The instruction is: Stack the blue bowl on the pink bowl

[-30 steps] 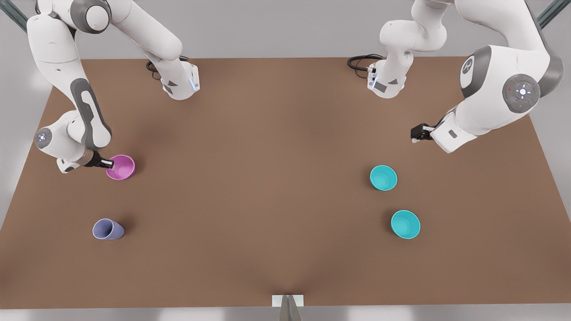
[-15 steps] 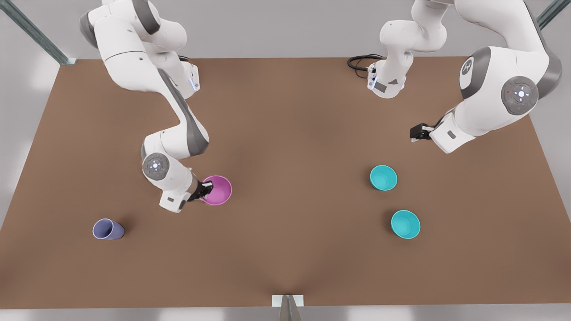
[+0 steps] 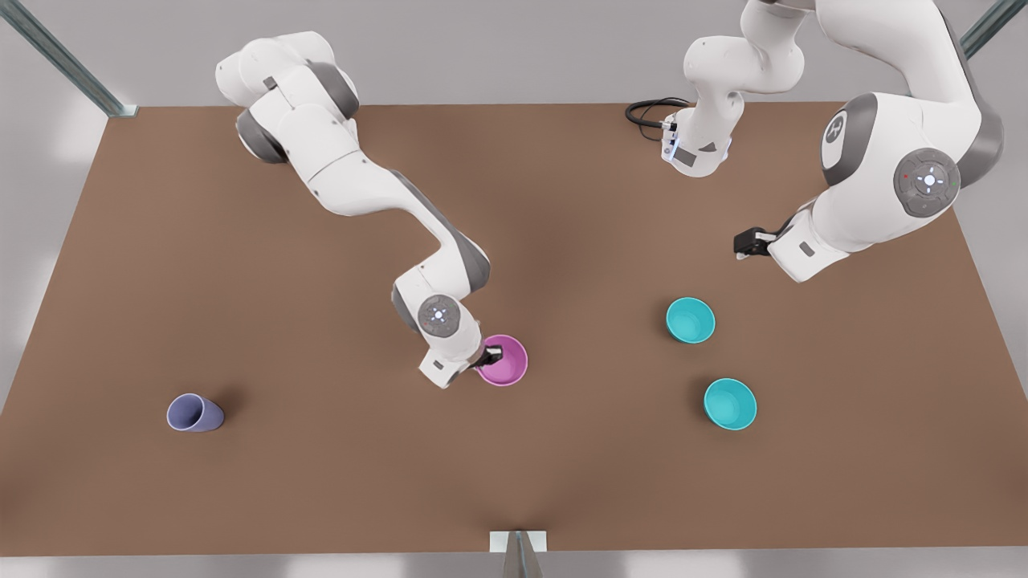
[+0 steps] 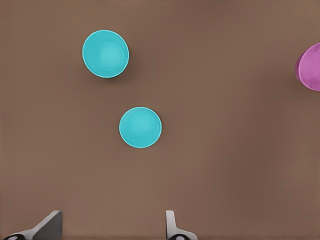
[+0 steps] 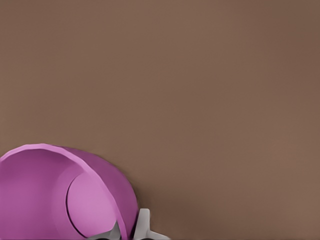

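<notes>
The pink bowl [image 3: 506, 361] is near the table's middle, with my right gripper [image 3: 490, 353] shut on its rim; in the right wrist view the pink bowl [image 5: 60, 200] sits tilted against the fingers [image 5: 142, 227]. Whether it touches the table I cannot tell. Two look-alike blue bowls stand upright on the front view's right: one [image 3: 691, 319] [image 4: 140, 127] farther back, one [image 3: 730, 404] [image 4: 105, 53] nearer the front edge. My left gripper [image 3: 743, 243] [image 4: 111, 231] hovers open behind them, holding nothing. The pink bowl [image 4: 311, 67] also shows at the left wrist view's edge.
A lavender-blue cup [image 3: 194, 413] stands upright at the front view's left. The brown table [image 3: 337, 482] has open room between the pink bowl and the blue bowls. A small bracket [image 3: 518, 544] sits at the front edge.
My right arm has swept the pink bowl from the front view's left side to near the middle of the table. The left arm has barely shifted; the blue bowls and cup stayed put.
</notes>
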